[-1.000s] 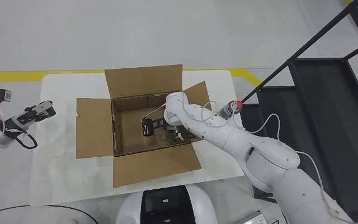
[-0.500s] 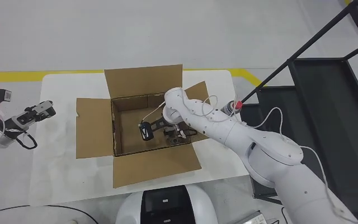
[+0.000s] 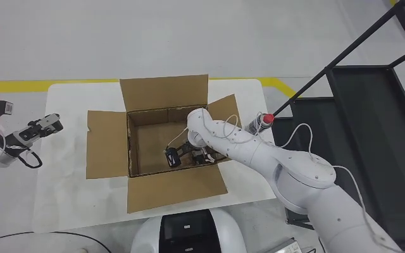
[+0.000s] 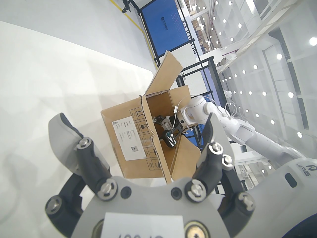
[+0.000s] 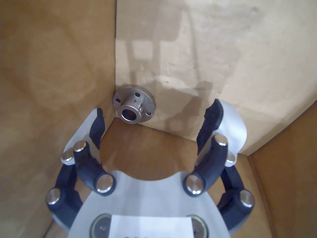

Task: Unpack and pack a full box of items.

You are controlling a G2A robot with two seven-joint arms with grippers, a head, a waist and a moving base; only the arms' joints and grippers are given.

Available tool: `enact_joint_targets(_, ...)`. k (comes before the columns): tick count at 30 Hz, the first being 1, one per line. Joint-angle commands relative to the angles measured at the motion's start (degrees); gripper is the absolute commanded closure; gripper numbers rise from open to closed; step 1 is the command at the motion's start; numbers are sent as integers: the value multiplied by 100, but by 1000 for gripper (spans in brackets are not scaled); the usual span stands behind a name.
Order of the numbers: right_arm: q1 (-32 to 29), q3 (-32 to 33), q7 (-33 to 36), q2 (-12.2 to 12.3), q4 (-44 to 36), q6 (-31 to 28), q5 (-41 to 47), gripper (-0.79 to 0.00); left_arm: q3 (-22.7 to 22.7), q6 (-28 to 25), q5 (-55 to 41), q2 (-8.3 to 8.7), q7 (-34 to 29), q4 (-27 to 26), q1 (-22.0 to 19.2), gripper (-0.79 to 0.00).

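Right gripper [image 5: 157, 112] down inside cardboard box [image 3: 107, 144], fingers spread wide, empty. Metal flange [image 5: 133, 105] sits in a box corner, just ahead of the fingertips. Left gripper [image 4: 136, 121] likewise wide and empty, over the left edge of table [image 3: 63, 190]. Red-capped can [image 3: 261, 123] by box's right flap

A white table [image 3: 69, 190] is seen on a pale grey floor [image 3: 190, 31] crossed by a yellow line [image 3: 63, 81]; black metal steps [image 3: 367, 82] are set at right. Blue panels [image 4: 163, 20] and ceiling lights [image 4: 279, 56] are shown behind.
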Motion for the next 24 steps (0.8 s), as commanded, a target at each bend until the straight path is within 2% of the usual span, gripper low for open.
enact_joint_targets(1,26,0,58,-42,34,59,5,-785,0,0,0,0,0,0,0,-785)
enact_joint_targets(12,245,92,315,-137,-62,693,-226,-785,0,0,0,0,0,0,0,-785)
enact_joint_targets(17,240,87,222,-127,-50,223,-34,-785,0,0,0,0,0,0,0,-785)
enact_joint_targets(24,79,3,289,-149,12,396,-193,-785,0,0,0,0,0,0,0,-785)
